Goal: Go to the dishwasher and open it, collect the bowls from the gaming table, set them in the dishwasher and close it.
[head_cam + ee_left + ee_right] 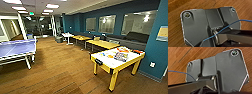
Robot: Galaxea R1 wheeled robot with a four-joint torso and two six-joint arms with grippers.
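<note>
Gaming table (117, 60) located at right of the head view on wood floor (57, 70), close against the teal wall (155, 50): white top, yellow rim with black corners, yellow sides and legs, with several coloured items (121, 56) lying on top, too blurred to identify as bowls or otherwise. Blue table-tennis table (16, 48) noted at left, well apart; row of yellow tables (102, 44) and a dark sofa (136, 37) along the windowed wall beyond. Wrist views directed down at wood flooring (175, 31), with a thin blue cable (238, 21) crossing; state of left and right grippers impossible to tell, open or closed.
</note>
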